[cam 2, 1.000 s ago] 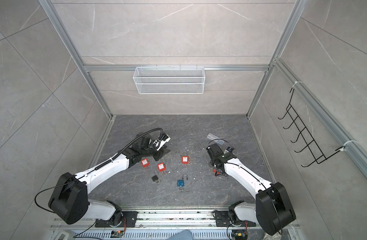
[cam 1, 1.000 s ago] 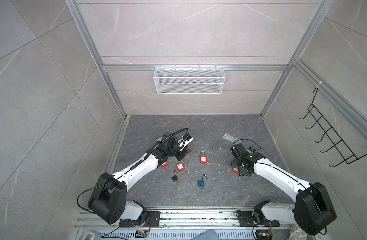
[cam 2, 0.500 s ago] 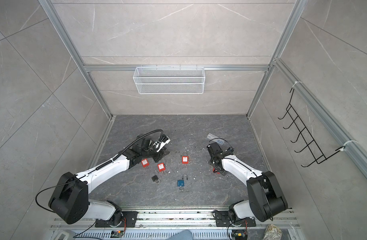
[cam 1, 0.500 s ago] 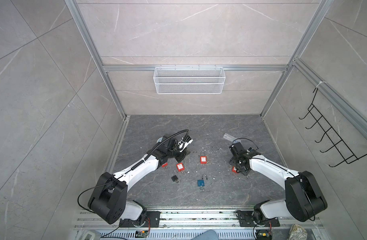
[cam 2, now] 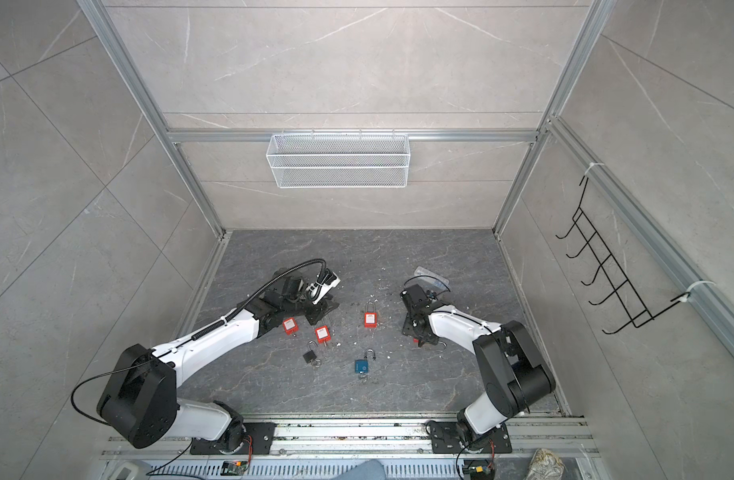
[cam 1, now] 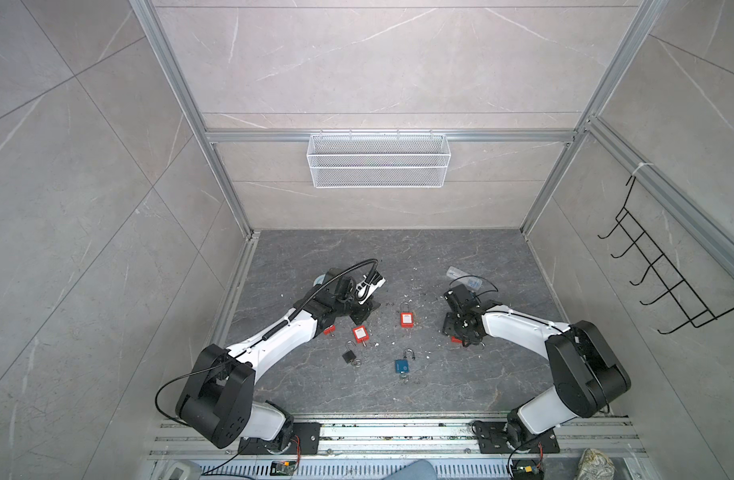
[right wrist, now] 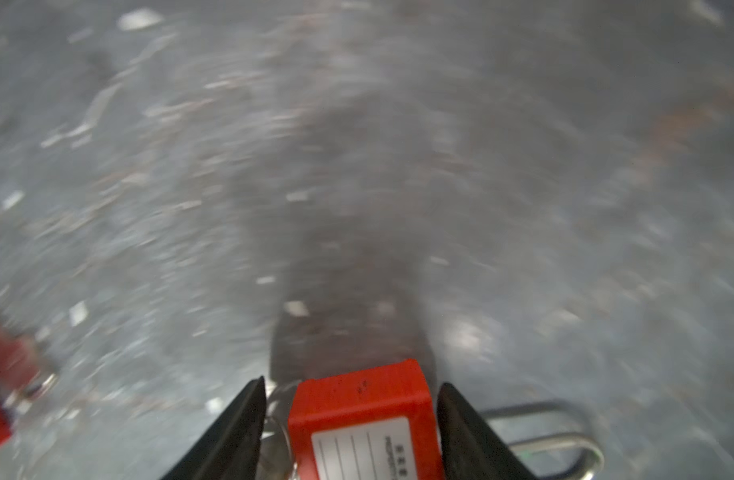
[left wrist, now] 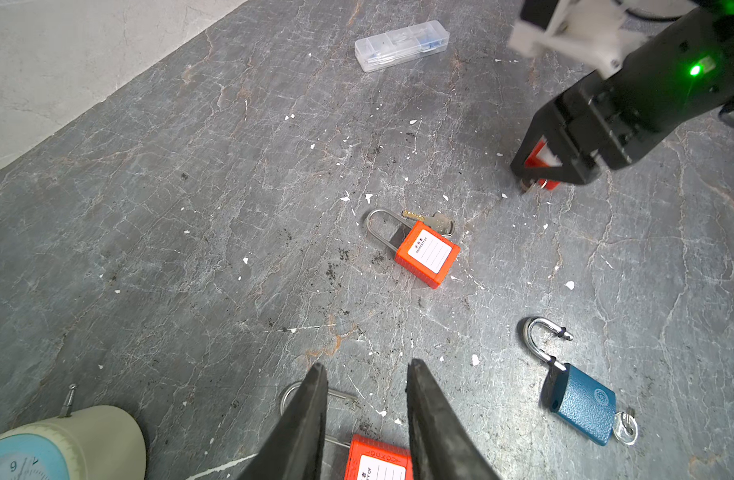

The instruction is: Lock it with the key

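A red padlock (right wrist: 365,409) lies on the dark floor between the fingers of my right gripper (right wrist: 351,382). The jaws stand open on either side of its body, with a small gap on one side. Its silver shackle (right wrist: 564,440) sticks out sideways, and a key ring (right wrist: 279,415) shows beside the body. In both top views this gripper (cam 1: 459,330) is low at the right over that padlock (cam 2: 416,340). My left gripper (left wrist: 365,365) is open and empty above another red padlock (left wrist: 378,461). A loose key (left wrist: 436,220) lies by a third red padlock (left wrist: 427,253).
A blue padlock (left wrist: 583,409) with a key in it and a black padlock (cam 1: 348,356) lie near the front. A clear plastic box (left wrist: 400,45) sits behind the right gripper. A round timer (left wrist: 45,449) is beside my left gripper. A wire basket (cam 1: 378,160) hangs on the back wall.
The right arm has shifted a little to the left and its jaws have narrowed around the red padlock. The left arm has not moved.
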`<state>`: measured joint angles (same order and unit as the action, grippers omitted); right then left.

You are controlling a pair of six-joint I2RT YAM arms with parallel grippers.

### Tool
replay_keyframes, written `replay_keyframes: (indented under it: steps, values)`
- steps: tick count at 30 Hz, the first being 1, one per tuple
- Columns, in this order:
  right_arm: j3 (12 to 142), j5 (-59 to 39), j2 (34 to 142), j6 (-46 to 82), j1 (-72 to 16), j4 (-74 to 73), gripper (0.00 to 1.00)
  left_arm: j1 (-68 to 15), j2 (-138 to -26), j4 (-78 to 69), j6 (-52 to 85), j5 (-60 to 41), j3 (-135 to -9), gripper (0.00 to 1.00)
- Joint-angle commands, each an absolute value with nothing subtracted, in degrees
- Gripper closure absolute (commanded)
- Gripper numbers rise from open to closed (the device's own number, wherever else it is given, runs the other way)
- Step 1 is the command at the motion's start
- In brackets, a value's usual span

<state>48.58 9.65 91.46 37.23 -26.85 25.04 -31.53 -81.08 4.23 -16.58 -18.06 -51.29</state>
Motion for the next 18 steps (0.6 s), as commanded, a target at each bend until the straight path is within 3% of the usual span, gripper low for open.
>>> replay_keyframes:
  steps: [1,5,9,18]
  values:
    - [51.4,7.08,92.5,24.11,-31.07,21.98,0.35,-31.97,-80.86,2.55,-14.84,-18.54,-51.86,0.65]
    - [52.51,4.79,92.66,19.08,-32.73,22.12,0.37,-31.95,-81.19,2.54,-14.68,-18.57,-51.86,0.65]
    - [53.04,11.68,89.58,23.41,-33.14,24.56,0.31,-31.93,-81.3,2.42,-14.68,-18.63,-51.96,0.65]
    - [57.15,14.5,85.88,57.09,-33.4,35.38,0.22,-32.01,-82.18,2.28,-14.41,-18.55,-52.75,0.65]
